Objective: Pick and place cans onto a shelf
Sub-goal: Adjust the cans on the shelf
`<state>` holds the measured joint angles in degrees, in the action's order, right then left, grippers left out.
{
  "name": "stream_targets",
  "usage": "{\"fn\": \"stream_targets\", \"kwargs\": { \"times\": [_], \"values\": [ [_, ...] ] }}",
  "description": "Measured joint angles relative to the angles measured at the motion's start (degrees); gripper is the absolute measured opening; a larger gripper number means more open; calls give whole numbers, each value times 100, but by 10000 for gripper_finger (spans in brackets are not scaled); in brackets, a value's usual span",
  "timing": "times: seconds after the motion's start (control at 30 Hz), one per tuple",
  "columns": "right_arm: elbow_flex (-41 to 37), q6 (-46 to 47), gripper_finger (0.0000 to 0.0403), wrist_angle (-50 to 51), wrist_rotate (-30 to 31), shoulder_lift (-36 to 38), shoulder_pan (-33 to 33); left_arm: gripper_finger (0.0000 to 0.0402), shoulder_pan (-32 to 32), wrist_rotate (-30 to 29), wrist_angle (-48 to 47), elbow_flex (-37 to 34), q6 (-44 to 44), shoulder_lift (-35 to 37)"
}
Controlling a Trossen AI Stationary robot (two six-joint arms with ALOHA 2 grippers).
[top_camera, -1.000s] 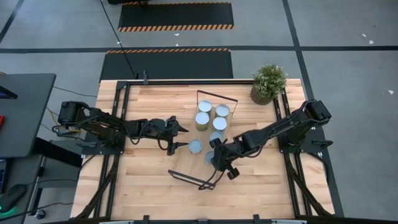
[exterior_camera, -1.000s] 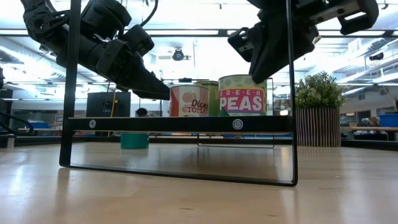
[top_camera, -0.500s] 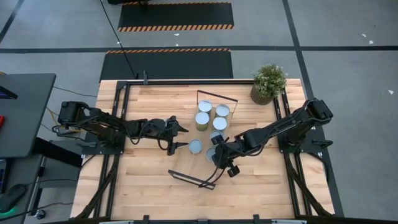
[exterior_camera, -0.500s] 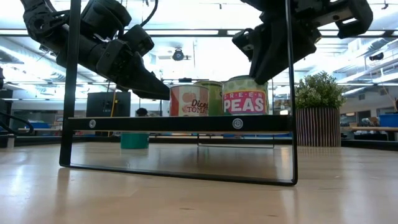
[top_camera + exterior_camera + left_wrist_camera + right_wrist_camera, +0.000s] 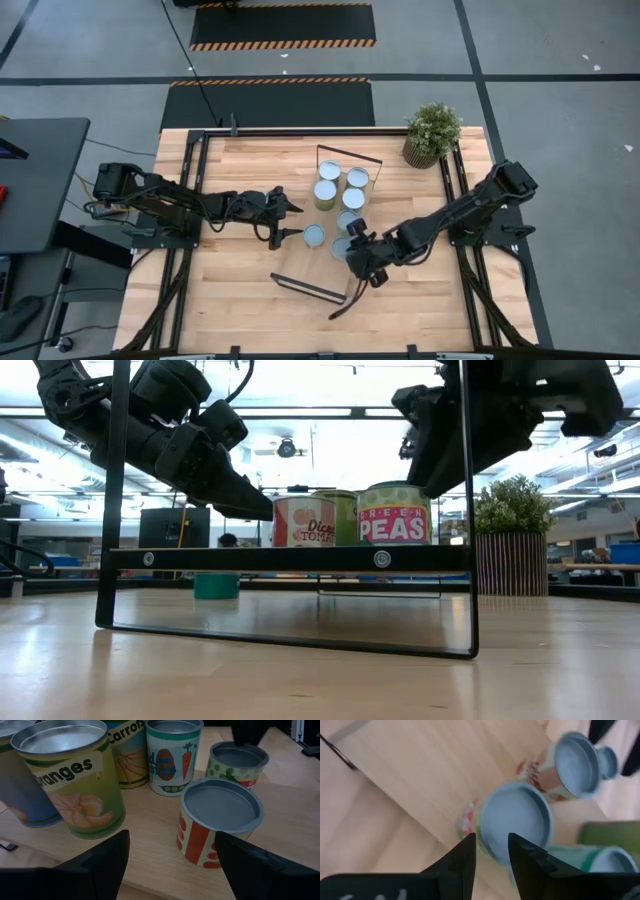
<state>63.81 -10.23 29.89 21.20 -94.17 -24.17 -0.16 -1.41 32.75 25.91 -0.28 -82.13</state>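
Several cans stand upright in a cluster (image 5: pixel 340 195) on the far half of the shelf (image 5: pixel 305 262), a light-wood board with black wire frames at both short ends. My left gripper (image 5: pixel 290 220) waits open at the board's left side. A short red-striped can (image 5: pixel 220 820) stands just ahead of its fingers, untouched. My right gripper (image 5: pixel 352 258) hovers above the nearest can (image 5: pixel 515 825), pointing steeply down. Its fingers stand close together with only a narrow slit between them and nothing in it. In the low view it hangs above the peas can (image 5: pixel 394 512).
A potted plant (image 5: pixel 432 133) stands at the table's far right corner. The shelf's near wire frame (image 5: pixel 290 560) rises upright in front of the low camera. Bare tabletop lies toward the near edge (image 5: pixel 250 310).
My right arm has shifted slightly, and its gripper has turned and tipped, drawing a little back toward the right from over the nearest can. My left arm has kept still.
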Motion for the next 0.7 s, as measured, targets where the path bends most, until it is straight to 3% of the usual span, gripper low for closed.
{"fn": "stream_targets", "kwargs": {
  "times": [0.2, 0.57, 0.7],
  "values": [
    [2, 164, 121, 333, 586, 2, -192, 297, 0, 0, 0, 0, 0, 0],
    [3, 528, 120, 506, 912, 4, -431, 297, -1, 1, 0, 0, 5, 0],
    [76, 1201, 120, 205, 860, 7, -435, 297, -1, 0, 0, 0, 5, 0]
  ]
}}
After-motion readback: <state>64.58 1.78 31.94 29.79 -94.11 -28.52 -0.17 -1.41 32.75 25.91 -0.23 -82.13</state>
